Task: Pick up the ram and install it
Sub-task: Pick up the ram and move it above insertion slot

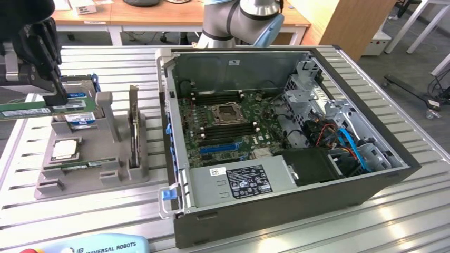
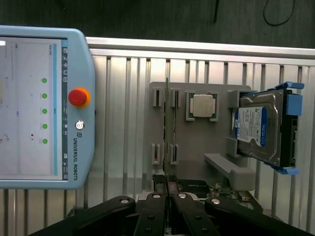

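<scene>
Green and thin, the ram [image 1: 28, 112] is squeezed tight between the closed fingers of the gripper [image 2: 167, 199]. It looks lifted just above the gray holder [image 1: 91, 182], so the pick-up seems done. It is not in the open computer case [image 1: 295, 208] yet.

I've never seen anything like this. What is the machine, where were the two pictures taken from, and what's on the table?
It is a robot arm with a gripper at its end. One picture comes from a camera off to the side, the other from a camera on the arm's wrist. On the slatted table lies an open computer case. Beside it a grey holder carries parts: a hard drive, a processor chip and an upright card. The screen with the red button is the control tablet. The gripper is shut on the ram, a thin green memory stick, above the holder.
</scene>
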Controlling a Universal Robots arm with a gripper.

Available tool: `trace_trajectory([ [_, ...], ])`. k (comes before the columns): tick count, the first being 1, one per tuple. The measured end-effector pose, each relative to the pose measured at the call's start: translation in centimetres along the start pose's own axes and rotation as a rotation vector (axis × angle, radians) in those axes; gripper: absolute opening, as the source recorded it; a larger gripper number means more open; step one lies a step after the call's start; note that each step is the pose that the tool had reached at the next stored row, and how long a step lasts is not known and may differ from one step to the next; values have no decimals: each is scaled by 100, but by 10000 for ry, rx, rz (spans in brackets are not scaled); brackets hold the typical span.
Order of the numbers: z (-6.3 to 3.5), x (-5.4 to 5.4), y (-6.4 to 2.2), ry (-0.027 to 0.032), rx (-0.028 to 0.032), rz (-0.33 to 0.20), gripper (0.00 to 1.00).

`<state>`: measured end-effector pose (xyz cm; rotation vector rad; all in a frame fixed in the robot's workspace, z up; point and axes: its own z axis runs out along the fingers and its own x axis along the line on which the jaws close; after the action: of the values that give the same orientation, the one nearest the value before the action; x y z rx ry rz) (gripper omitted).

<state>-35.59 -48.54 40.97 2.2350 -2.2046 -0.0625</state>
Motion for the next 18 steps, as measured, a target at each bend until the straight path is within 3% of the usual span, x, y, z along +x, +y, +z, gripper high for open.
trace_trajectory([
  [7,-6,3,-176,1,-1,-1,11],
  [8,-9,4,-276,1,-1,0,11],
  [18,-17,7,-556,1,0,1,11],
])
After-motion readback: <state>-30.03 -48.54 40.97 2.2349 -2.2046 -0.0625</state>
